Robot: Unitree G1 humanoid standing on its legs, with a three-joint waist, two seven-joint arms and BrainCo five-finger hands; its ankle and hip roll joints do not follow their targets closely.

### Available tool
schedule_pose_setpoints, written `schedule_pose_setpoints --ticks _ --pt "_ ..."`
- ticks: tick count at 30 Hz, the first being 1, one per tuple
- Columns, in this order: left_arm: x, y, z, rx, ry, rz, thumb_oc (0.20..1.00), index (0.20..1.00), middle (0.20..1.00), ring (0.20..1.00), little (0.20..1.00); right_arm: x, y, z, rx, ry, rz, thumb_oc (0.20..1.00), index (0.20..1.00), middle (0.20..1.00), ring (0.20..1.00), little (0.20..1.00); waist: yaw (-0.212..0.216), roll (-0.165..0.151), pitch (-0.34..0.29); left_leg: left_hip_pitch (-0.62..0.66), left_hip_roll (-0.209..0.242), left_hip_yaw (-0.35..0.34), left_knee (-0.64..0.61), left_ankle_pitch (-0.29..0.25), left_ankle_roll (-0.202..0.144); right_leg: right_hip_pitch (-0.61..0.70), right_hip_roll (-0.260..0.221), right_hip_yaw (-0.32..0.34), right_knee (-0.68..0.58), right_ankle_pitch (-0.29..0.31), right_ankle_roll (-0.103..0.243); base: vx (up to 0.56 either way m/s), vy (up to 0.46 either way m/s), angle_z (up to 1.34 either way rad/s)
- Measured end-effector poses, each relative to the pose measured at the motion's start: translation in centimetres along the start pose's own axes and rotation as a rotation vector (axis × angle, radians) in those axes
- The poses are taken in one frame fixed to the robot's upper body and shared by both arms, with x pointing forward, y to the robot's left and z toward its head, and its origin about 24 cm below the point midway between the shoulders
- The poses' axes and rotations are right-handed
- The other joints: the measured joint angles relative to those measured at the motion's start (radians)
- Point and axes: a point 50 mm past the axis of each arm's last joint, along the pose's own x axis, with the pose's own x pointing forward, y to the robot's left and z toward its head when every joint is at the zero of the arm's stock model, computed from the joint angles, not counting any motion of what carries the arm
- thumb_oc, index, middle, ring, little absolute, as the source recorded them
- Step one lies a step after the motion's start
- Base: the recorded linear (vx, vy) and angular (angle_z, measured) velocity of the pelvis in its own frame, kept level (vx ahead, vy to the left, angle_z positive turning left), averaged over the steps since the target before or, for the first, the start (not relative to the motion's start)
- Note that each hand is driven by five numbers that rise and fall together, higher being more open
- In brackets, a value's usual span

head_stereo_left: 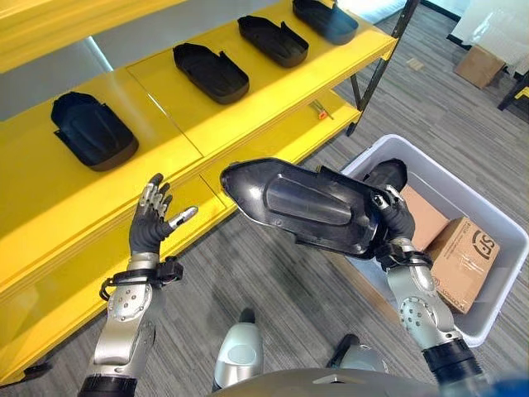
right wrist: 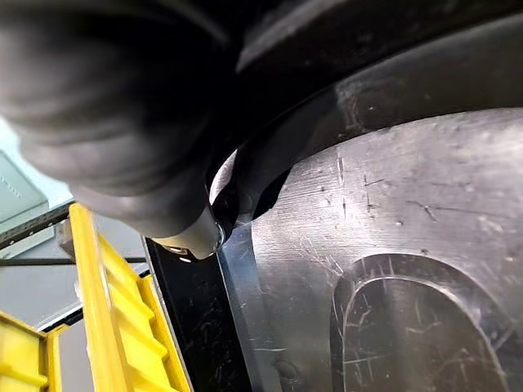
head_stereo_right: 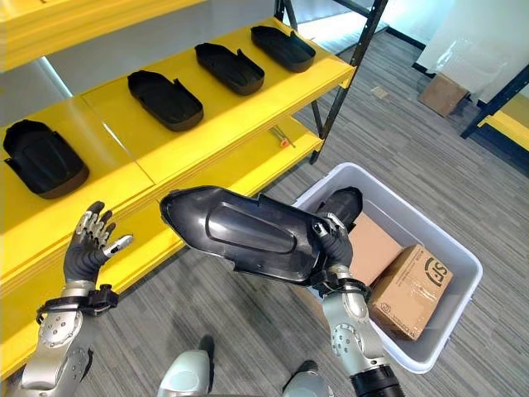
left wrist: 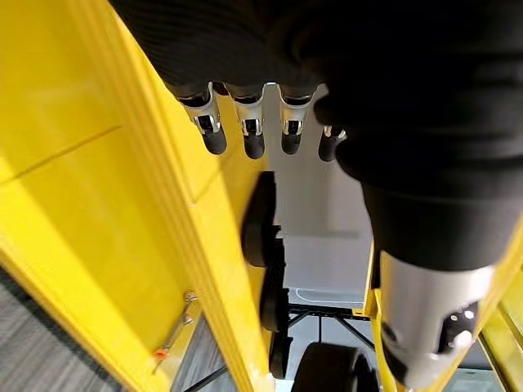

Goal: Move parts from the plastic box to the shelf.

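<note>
Grey carpet floor (head_stereo_left: 281,289) lies before a yellow shelf (head_stereo_left: 165,99) bearing four black parts (head_stereo_left: 210,72). Right hand (head_stereo_left: 395,217) grips one long, glossy, scuffed black part (head_stereo_left: 302,203) beside the grey plastic box (head_stereo_left: 496,223). Left hand (head_stereo_left: 153,217) is spread, empty.

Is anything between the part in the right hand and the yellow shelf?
Only the open left hand, raised in front of the shelf's edge beside the held part's nose. The right hand grips the part's other end. Four parts already lie on the shelf, with free gaps between them.
</note>
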Motion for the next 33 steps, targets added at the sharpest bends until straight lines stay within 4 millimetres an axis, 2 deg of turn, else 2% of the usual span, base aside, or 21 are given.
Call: schedule_pose_setpoints --ticks 2,3,4,6,8,9,10,11,12,13,14,15,16,18,20,23,25,27,29,33 --pt "0.2 0.0 0.2 0.000 -0.011 0.000 1.000 1.000 1.000 1.000 1.000 -0.1 -0.3 -0.4 -0.001 0.019 -0.013 0.200 0.200 0.200 0.200 0.200 0.009 -0.018 -0.010 -0.078 -0.023 -0.028 0.075 -0.027 0.014 0.013 -0.005 -0.024 -0.043 0.002 0.004 0.04 0.237 0.45" --pt "0.1 0.1 0.2 0.002 -0.009 0.004 1.000 1.000 1.000 1.000 1.000 -0.1 -0.2 -0.5 0.006 0.020 -0.015 0.200 0.200 0.200 0.200 0.200 0.021 -0.029 -0.016 -0.127 -0.041 -0.034 0.132 -0.046 0.030 0.012 -0.007 -0.024 -0.068 -0.004 -0.006 0.06 0.314 0.56" --pt "-0.1 0.3 0.0 0.008 0.003 0.011 1.000 1.000 1.000 1.000 1.000 -0.2 -0.1 -0.7 0.030 0.018 -0.031 0.200 0.200 0.200 0.200 0.200 0.025 -0.039 -0.020 -0.171 -0.066 -0.051 0.174 -0.055 0.047 0.013 -0.030 -0.049 -0.075 0.002 -0.002 0.09 0.313 0.63" --pt "-0.1 0.3 0.0 0.009 0.002 0.012 1.000 1.000 1.000 1.000 1.000 -0.3 0.0 -1.1 0.040 0.027 -0.035 0.200 0.200 0.200 0.200 0.200 0.025 -0.060 -0.029 -0.196 -0.095 -0.050 0.187 -0.048 0.068 0.012 -0.058 -0.058 -0.081 0.002 -0.004 0.11 0.229 0.61" --pt "-0.1 0.5 0.1 0.011 -0.001 0.019 1.000 1.000 1.000 1.000 1.000 -0.3 0.3 -1.3 0.059 0.029 -0.037 0.200 0.200 0.200 0.200 0.200 0.028 -0.065 -0.031 -0.212 -0.126 -0.053 0.208 -0.055 0.098 0.014 -0.078 -0.046 -0.068 0.025 -0.031 0.07 0.191 0.41" --pt "0.0 0.9 0.2 0.016 -0.009 0.036 1.000 1.000 1.000 1.000 1.000 -0.4 0.7 -1.8 0.074 0.040 -0.034 0.200 0.200 0.200 0.200 0.200 0.021 -0.050 -0.030 -0.216 -0.136 -0.056 0.206 -0.057 0.112 0.003 -0.092 0.009 -0.047 0.064 -0.041 0.09 0.248 0.43" --pt "0.1 1.1 0.5 0.019 -0.021 0.044 1.000 1.000 1.000 1.000 1.000 -0.5 0.8 -2.0 0.074 0.051 -0.027 0.200 0.200 0.200 0.200 0.200 0.014 -0.056 -0.037 -0.208 -0.139 -0.046 0.187 -0.039 0.123 -0.001 -0.084 0.051 -0.024 0.092 -0.041 0.16 0.318 0.49" --pt "0.3 1.4 0.6 0.022 -0.025 0.055 1.000 1.000 1.000 1.000 1.000 -0.6 0.8 -2.1 0.067 0.058 -0.019 0.200 0.200 0.200 0.200 0.200 0.009 -0.050 -0.036 -0.196 -0.158 -0.052 0.164 -0.012 0.155 -0.024 -0.092 0.128 0.013 0.145 -0.054 0.19 0.200 0.60" --pt "0.6 1.6 0.5 0.023 -0.027 0.070 1.000 1.000 1.000 1.000 1.000 -0.5 1.0 -2.0 0.066 0.057 -0.010 0.200 0.200 0.200 0.200 0.200 -0.030 -0.017 -0.026 -0.175 -0.179 -0.117 0.140 0.012 0.156 -0.073 -0.049 0.335 0.102 0.107 -0.074 0.13 0.155 0.94" --pt "1.1 1.6 0.1 0.026 -0.013 0.075 1.000 1.000 1.000 1.000 1.000 -0.8 0.8 -2.3 0.065 0.073 -0.017 0.200 0.200 0.200 0.200 0.200 -0.067 0.021 -0.028 -0.144 -0.170 -0.175 0.081 0.035 0.165 -0.085 0.081 0.595 0.108 -0.028 0.010 0.08 0.080 0.89" --pt "1.5 1.4 -0.1 0.034 -0.005 0.062 1.000 1.000 1.000 1.000 1.000 -0.8 0.8 -2.5 0.067 0.083 -0.013 0.200 0.200 0.200 0.200 0.200 -0.068 0.038 -0.020 -0.088 -0.160 -0.196 0.001 0.091 0.160 -0.115 0.174 0.695 0.117 -0.106 0.043 0.06 0.018 0.72" --pt "1.5 1.2 -0.3 0.040 0.004 0.044 1.000 1.000 1.000 1.000 1.000 -1.1 0.6 -2.7 0.070 0.092 -0.017 0.200 0.200 0.200 0.200 0.200 -0.077 0.038 -0.028 -0.053 -0.157 -0.204 -0.064 0.106 0.151 -0.139 0.240 0.717 0.128 -0.143 0.048 0.05 -0.033 0.50" --pt "1.4 1.0 -0.2 0.038 0.001 0.031 1.000 1.000 1.000 1.000 1.000 -1.4 0.4 -2.9 0.074 0.101 -0.025 0.200 0.200 0.200 0.200 0.200 -0.092 0.029 -0.034 -0.030 -0.163 -0.202 -0.097 0.119 0.152 -0.162 0.276 0.687 0.149 -0.160 0.036 0.03 -0.031 0.58" --pt "0.8 0.9 0.1 0.041 -0.008 0.022 1.000 1.000 1.000 1.000 1.000 -2.0 -0.1 -3.6 0.077 0.128 -0.036 0.200 0.200 0.200 0.200 0.200 -0.095 0.001 -0.056 0.006 -0.180 -0.186 -0.160 0.153 0.166 -0.209 0.331 0.595 0.161 -0.168 -0.001 0.02 -0.046 0.22" --pt "-0.5 1.1 -0.4 0.060 0.025 0.023 1.000 1.000 1.000 1.000 1.000 -2.1 -0.5 -4.2 0.065 0.161 -0.047 0.200 0.200 0.200 0.200 0.200 -0.081 -0.018 -0.089 0.038 -0.187 -0.165 -0.195 0.159 0.165 -0.209 0.369 0.521 0.068 -0.134 -0.047 0.01 -0.083 -0.26" --pt "-0.5 0.9 -0.6 0.045 0.028 0.028 1.000 1.000 1.000 1.000 1.000 -1.8 -0.6 -4.4 0.068 0.171 -0.049 0.200 0.200 0.200 0.200 0.200 -0.064 -0.017 -0.095 0.062 -0.192 -0.145 -0.214 0.162 0.166 -0.141 0.375 0.516 -0.105 -0.066 -0.056 0.01 -0.075 -0.27" --pt "-0.7 0.6 -0.8 0.026 0.030 0.034 1.000 1.000 1.000 1.000 1.000 -1.8 -0.6 -4.4 0.066 0.173 -0.048 0.200 0.200 0.200 0.200 0.200 -0.063 -0.016 -0.096 0.070 -0.205 -0.146 -0.213 0.160 0.163 -0.072 0.353 0.528 -0.180 -0.006 -0.050 0.05 -0.087 -0.04" --pt "-1.0 0.6 -0.9 0.015 0.037 0.040 1.000 1.000 1.000 1.000 1.000 -1.6 -1.0 -3.9 0.027 0.177 -0.034 0.200 0.200 0.200 0.200 0.200 -0.059 0.004 -0.094 0.081 -0.202 -0.148 -0.216 0.151 0.150 -0.027 0.349 0.520 -0.250 0.024 -0.059 0.07 -0.071 0.04" --pt "-1.7 0.4 -1.3 -0.015 0.056 0.055 1.000 1.000 1.000 1.000 1.000 -1.9 -2.2 -3.5 -0.009 0.180 -0.058 0.200 0.200 0.200 0.200 0.200 -0.061 0.036 -0.101 0.106 -0.197 -0.161 -0.241 0.143 0.136 0.013 0.356 0.518 -0.287 0.039 -0.067 0.04 -0.076 0.11" --pt "-1.7 0.1 -1.4 -0.021 0.059 0.040 1.000 1.000 1.000 1.000 1.000 -2.1 -3.1 -3.0 -0.021 0.170 -0.088 0.200 0.200 0.200 0.200 0.200 -0.064 0.042 -0.105 0.100 -0.187 -0.192 -0.233 0.135 0.118 0.024 0.370 0.488 -0.287 0.026 -0.085 -0.01 -0.048 0.21"
